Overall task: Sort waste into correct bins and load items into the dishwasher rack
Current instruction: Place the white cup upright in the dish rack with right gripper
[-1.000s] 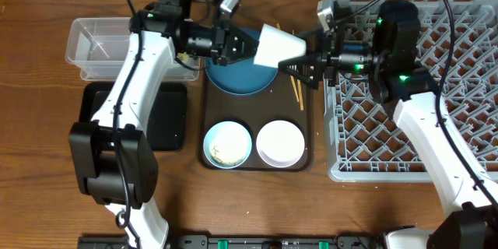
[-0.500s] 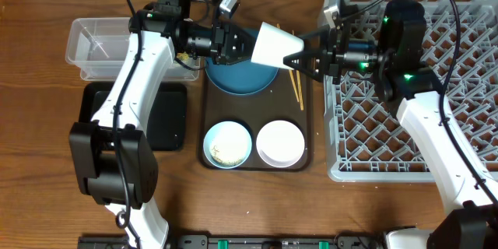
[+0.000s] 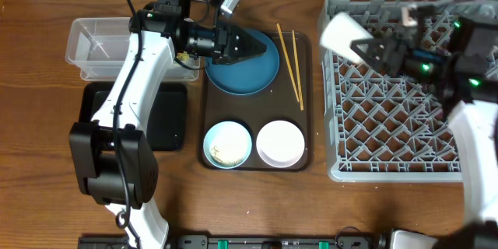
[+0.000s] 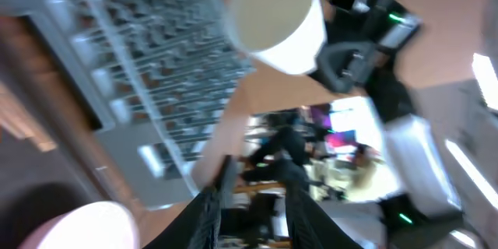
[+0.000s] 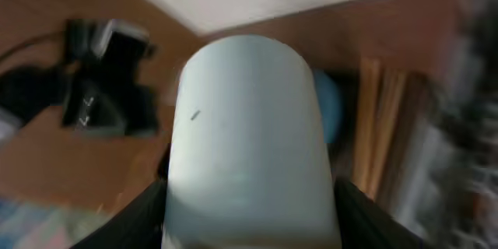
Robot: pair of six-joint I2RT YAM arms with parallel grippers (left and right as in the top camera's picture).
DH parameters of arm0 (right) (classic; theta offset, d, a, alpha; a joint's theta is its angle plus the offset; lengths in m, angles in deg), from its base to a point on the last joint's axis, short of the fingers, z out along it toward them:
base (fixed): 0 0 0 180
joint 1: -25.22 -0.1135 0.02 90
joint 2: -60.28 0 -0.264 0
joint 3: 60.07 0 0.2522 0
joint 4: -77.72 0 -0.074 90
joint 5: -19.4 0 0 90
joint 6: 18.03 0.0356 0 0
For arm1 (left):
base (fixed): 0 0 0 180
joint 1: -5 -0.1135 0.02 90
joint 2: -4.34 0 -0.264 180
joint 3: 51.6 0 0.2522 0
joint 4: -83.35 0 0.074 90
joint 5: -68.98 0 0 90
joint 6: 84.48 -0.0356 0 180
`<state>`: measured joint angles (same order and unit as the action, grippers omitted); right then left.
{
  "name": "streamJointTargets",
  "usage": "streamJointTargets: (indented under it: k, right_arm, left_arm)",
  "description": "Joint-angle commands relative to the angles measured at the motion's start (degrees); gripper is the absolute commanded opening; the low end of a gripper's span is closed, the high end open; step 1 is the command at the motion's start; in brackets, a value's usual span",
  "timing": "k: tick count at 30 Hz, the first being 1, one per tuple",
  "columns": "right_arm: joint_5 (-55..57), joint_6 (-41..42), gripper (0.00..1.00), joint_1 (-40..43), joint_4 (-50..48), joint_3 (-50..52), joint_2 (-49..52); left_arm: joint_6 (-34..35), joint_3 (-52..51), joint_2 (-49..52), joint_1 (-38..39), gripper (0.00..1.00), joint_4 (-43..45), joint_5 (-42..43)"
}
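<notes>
My right gripper (image 3: 361, 47) (image 5: 249, 229) is shut on the small white cup (image 3: 339, 33) (image 5: 249, 124) (image 4: 276, 15), which it holds on its side above the left edge of the grey dishwasher rack (image 3: 405, 117). Above the dark blue plate (image 3: 250, 74) my left gripper (image 3: 262, 47) (image 4: 253, 198) hangs open with nothing between its fingers. The plate, the wooden chopsticks (image 3: 292, 66), a light blue bowl (image 3: 227, 144) with whitish food scraps (image 3: 222, 154) and a white bowl (image 3: 280, 143) lie on the brown tray (image 3: 306, 120).
A clear plastic tub (image 3: 97, 47) stands at the back left, with a shallow black tray (image 3: 167, 117) just in front of it, partly under my left arm. The rack fills the right side of the table.
The cup passed from my left gripper, which let go, to my right gripper, which closed on it. The right arm then carried it right, over the rack's edge. The left arm stayed put.
</notes>
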<state>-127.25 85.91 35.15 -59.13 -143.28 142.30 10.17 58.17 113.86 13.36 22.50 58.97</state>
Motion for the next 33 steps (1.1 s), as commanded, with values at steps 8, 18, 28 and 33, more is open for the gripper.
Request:
streamJointTargets:
  k: [8, 18, 28, 33]
  right_arm:
    - [42.3, -7.4, 0.37, -2.8, 37.7, -16.0, -8.9]
    - [51.2, -6.3, 0.42, -10.5, 53.1, -18.9, -4.5]
    - [50.2, -6.3, 0.43, -15.1, 55.1, -18.9, 8.2]
    - [50.4, -6.3, 0.42, -16.2, 55.5, -18.9, 14.0]
  left_arm:
    - [-0.4, 0.3, -0.3, 0.0, 0.31, -1.6, -32.8]
    - [-0.9, 0.3, -0.3, 0.0, 0.31, -11.5, -67.1]
    - [-1.9, 0.3, -0.3, 0.0, 0.31, -14.4, -79.2]
    - [-1.9, 0.3, -0.3, 0.0, 0.31, -14.4, -79.2]
